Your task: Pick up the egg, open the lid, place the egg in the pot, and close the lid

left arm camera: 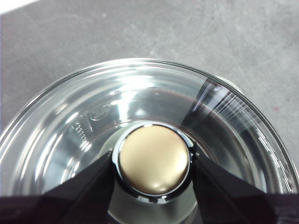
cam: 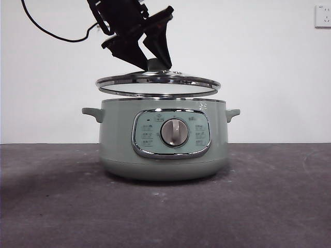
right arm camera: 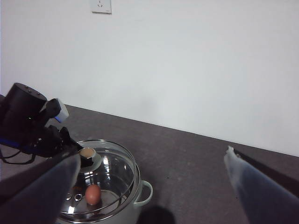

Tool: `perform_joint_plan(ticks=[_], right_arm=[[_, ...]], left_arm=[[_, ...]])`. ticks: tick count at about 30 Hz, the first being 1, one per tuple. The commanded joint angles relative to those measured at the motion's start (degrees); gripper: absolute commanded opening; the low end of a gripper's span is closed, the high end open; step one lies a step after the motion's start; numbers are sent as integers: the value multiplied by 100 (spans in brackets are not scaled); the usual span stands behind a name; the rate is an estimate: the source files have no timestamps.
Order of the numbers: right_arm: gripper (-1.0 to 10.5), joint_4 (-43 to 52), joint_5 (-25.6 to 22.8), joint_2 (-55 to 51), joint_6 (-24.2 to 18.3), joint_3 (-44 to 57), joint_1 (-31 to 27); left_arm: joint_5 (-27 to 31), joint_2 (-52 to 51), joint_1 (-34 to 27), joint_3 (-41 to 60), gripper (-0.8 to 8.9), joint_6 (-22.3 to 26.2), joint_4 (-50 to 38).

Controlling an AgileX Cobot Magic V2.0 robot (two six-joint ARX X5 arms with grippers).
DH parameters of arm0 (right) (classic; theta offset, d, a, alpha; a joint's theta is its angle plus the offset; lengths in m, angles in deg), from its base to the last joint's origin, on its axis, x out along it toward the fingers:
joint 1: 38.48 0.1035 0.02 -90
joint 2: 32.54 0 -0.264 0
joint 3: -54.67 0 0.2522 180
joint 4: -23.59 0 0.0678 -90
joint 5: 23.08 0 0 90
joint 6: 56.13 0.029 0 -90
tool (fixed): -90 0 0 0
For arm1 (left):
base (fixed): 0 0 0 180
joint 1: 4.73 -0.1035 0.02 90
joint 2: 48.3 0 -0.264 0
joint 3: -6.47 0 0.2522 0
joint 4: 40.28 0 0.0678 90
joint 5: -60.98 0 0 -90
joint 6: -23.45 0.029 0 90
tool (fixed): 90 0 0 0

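The pale green pot (cam: pixel 164 142) stands mid-table with its silver dial facing me. My left gripper (cam: pixel 150 62) comes in from above and is shut on the knob (left arm camera: pixel 154 159) of the glass lid (cam: pixel 158 83), which hangs a little above the pot's rim, slightly tilted. In the right wrist view the reddish-brown egg (right arm camera: pixel 93 193) lies inside the pot (right arm camera: pixel 138 203), seen through the lid (right arm camera: pixel 114 170). My right gripper (right arm camera: pixel 149 196) is open and empty, held high and away from the pot.
The dark grey tabletop (cam: pixel 269 206) spreads around the pot. A white wall stands behind, with a socket (cam: pixel 322 16) at the upper right. A black cable (cam: pixel 46 31) hangs from the arm at the upper left.
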Motion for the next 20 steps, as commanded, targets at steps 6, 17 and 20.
perform_joint_plan(ticks=[6,17,20], right_arm=[[537,37,-11,-11,31,11,4],[537,35,-13,-11,22,11,4],[537,33,-11,-11,13,11,4]], left_arm=[[-33,63,96,-98,-9,63,-435],[39,332,208,-96,-9,63,-247],[229,341,210,-96,-9,72,-162]])
